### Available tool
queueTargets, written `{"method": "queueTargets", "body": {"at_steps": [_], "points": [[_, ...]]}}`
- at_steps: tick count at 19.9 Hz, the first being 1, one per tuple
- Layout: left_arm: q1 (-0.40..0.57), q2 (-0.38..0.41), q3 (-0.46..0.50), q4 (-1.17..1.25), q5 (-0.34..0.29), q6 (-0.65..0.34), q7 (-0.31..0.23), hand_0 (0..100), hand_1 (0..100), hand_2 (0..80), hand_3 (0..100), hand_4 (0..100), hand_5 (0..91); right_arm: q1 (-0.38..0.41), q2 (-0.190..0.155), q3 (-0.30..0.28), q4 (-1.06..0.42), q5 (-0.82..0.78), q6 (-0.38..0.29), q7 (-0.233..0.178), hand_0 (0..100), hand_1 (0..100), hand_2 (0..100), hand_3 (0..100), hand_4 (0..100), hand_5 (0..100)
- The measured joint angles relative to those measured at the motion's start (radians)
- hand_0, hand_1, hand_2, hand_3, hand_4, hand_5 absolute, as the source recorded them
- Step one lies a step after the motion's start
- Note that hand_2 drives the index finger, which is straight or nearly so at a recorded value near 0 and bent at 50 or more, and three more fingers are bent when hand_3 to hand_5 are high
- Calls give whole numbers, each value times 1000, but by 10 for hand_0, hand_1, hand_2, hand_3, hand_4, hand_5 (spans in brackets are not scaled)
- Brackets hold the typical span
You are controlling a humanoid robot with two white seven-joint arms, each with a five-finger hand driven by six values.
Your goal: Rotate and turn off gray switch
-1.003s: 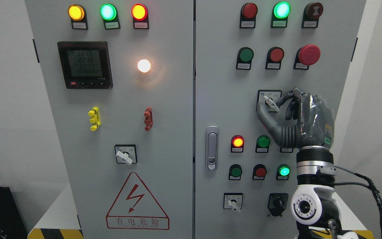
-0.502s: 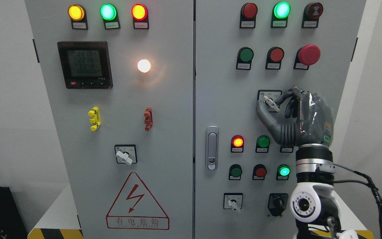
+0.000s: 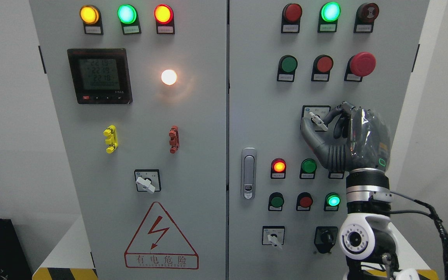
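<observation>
Gray switch lever slants upper-left to lower-right, below the red mushroom button; right hand fingers pinch it; unchanged since earlier.

Light: you get bright, even room light on the cabinet.
Glare: white lamp blooms, haloing the panel.
Focus: sharp throughout.
Reflections: sheen on your hand.

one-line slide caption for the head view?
Right robot hand pinching the tilted white-handled gray rotary switch on the gray control cabinet's right door.
</observation>
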Motion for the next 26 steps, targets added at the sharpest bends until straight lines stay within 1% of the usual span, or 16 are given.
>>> {"method": "queueTargets", "body": {"at_steps": [15,21,26], "points": [[0,0,0,0,0,3,-2,120,389,0,0,0,0,-3,0,2,3,3,0,0,231,454,673,970,966,1000],[0,0,0,0,0,4,-2,120,389,0,0,0,0,-6,1,2,4,4,0,0,288,464,685,974,968,1000],[0,0,0,0,0,1,-2,120,389,0,0,0,0,-7,1,2,4,4,1,0,315,475,689,978,969,1000]]}}
